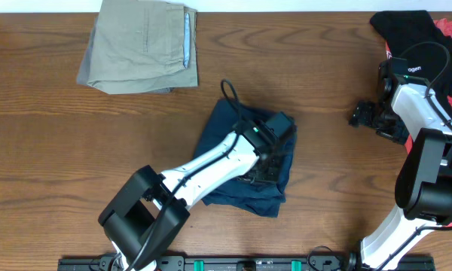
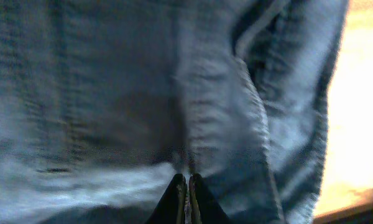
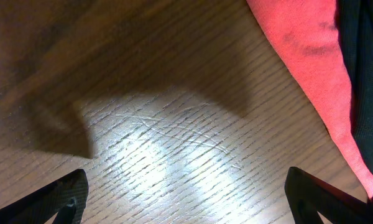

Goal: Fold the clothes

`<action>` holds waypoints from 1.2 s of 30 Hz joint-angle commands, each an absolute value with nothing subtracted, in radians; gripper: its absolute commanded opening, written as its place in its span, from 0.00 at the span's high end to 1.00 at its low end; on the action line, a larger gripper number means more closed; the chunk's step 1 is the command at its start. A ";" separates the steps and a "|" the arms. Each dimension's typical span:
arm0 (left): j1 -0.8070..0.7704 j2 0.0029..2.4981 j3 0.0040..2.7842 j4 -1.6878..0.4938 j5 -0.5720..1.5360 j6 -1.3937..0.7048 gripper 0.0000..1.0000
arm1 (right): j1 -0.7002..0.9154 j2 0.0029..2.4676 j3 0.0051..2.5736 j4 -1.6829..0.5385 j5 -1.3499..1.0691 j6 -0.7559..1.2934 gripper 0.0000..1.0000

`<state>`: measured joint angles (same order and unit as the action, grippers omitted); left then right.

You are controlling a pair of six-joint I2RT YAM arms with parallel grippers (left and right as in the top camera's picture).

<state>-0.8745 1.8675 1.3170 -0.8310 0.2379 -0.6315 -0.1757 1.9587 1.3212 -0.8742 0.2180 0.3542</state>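
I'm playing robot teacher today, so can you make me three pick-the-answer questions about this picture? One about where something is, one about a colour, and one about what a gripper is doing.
1. Where do the folded khaki shorts lie in the overhead view?
A. top left
B. bottom right
C. dead centre

2. What colour is the cloth at the left gripper?
A. red
B. dark navy blue
C. khaki

3. How is the right gripper?
A. wide open above bare wood
B. shut on a cup
C. shut on a sock

Answers:
1 A, the khaki shorts sit alone at that corner of the table.
2 B, its closed fingertips pinch the navy shorts.
3 A, its fingers stand far apart with only table between them.
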 commanded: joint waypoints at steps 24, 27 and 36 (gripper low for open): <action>-0.930 1.974 1.309 -0.757 0.321 -0.662 0.94 | -0.182 1.930 1.335 -0.875 0.235 0.343 0.01; -0.927 1.924 1.316 -0.756 0.321 -0.643 0.94 | -0.182 1.930 1.335 -0.875 0.235 0.343 0.01; -0.908 1.744 1.322 -0.698 0.045 -0.617 0.94 | -0.182 1.930 1.335 -0.875 0.235 0.343 0.01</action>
<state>-0.9249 1.7855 1.3151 -0.7074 0.2176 -0.6373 -0.1757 1.9587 1.3212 -0.8742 0.2180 0.3542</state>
